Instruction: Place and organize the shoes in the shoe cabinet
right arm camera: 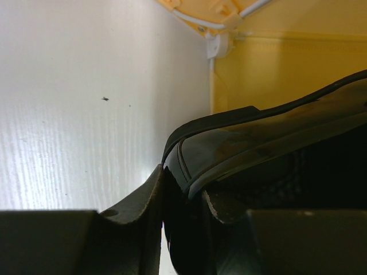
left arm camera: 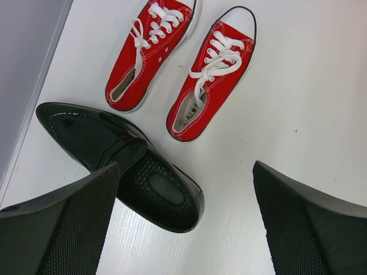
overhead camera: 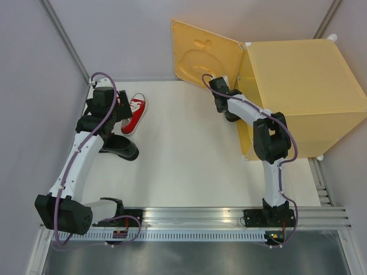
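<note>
Two red sneakers lie side by side on the white table, one showing in the top view. A black dress shoe lies just near of them. My left gripper hovers open and empty above this shoe's heel end. My right gripper is shut on the heel wall of the other black dress shoe at the open front of the yellow shoe cabinet. In the top view that shoe is mostly hidden under the right gripper.
The cabinet's door stands swung open at the back, left of the right wrist. A white corner connector of the cabinet frame sits just ahead of the held shoe. Grey walls close in the left side and back.
</note>
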Motion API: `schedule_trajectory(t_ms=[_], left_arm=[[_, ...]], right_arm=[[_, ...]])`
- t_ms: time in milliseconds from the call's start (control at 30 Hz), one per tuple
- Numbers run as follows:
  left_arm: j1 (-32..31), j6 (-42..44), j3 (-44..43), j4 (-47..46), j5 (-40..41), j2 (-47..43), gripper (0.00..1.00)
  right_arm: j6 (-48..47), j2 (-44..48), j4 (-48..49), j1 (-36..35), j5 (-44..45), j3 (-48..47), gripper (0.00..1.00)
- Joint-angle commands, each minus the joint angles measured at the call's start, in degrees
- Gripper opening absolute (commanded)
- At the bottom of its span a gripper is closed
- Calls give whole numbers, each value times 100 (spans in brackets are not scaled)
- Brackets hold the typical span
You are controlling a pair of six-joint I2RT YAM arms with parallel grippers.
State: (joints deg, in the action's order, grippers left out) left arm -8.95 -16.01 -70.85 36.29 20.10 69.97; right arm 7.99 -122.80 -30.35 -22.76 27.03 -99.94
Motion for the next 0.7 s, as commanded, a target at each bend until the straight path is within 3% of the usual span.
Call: schedule_trajectory(t_ms=[0,133,233,533,667], left_arm=[[34,-148,-8,-149,-155,7,100],[42,-157,-17,-149,-164,7,100],[43,-148,-17,-140,-190,16,100],[51,-148,-17,-149,-226,34,100],[51,-157,-17,-140,-261,43,100]], right_arm=[[-333,-24,257,35,786,45,25],[-351,-33,266,35,874,98,31],[-333,-25,266,35,936,98,44],[-412,98,257,0,1094,62,55],[-473,195,258,-88,1156,62,71]])
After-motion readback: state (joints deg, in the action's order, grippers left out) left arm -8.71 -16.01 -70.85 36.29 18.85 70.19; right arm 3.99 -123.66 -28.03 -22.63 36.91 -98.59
